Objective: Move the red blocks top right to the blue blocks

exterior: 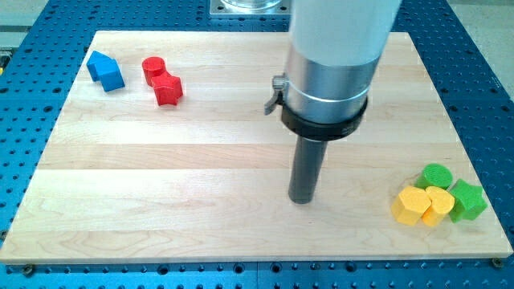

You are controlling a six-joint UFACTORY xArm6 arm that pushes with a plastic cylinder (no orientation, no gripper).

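Moving just over the board (241, 160), front of its centre, my tip (302, 201): plain rod, no jaws, nothing to clench or release. Red cylinder (153, 69) and red star block (169, 88) touching, far up-left of tip; blue blocks (105, 71) just beyond them, to their left. Tip well apart from reds, likely approaching. Yellow blocks (422, 205) and green blocks (454, 191) clustered right of tip, off likely push line.

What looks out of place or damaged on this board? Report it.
Nothing stands out. Blue blocks and red blocks sit at the view's top left, yellow blocks and green blocks at the bottom right, my tip between, touching none.
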